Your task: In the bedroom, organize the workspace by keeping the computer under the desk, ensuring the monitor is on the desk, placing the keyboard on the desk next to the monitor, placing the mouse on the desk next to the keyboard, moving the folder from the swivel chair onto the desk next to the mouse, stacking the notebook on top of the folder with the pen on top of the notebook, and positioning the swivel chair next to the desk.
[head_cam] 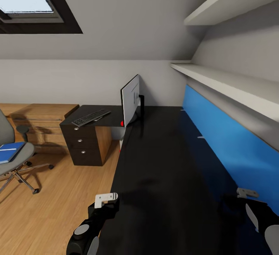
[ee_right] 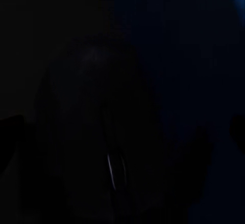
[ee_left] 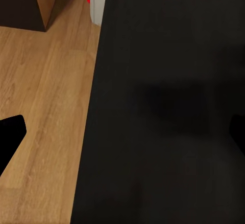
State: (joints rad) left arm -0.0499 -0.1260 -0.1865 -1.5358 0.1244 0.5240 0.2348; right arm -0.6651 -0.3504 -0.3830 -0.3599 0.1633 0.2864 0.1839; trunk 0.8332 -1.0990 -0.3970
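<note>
Both grippers hover over the desk [head_cam: 162,169], their grip state unclear; monitor [head_cam: 130,99] and keyboard [head_cam: 91,117] sit up there, folder [head_cam: 9,152] waits on the swivel chair [head_cam: 11,154].

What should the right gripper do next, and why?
Probably lower the right gripper and close on the mouse: its wrist view shows the mouse on the desk beneath its open jaws, while the keyboard lies far off by the monitor.

White monitor [head_cam: 130,100] upright on desk [head_cam: 162,177]; keyboard [head_cam: 91,117] beside; blue folder [head_cam: 9,152] on swivel chair [head_cam: 15,158].
</note>
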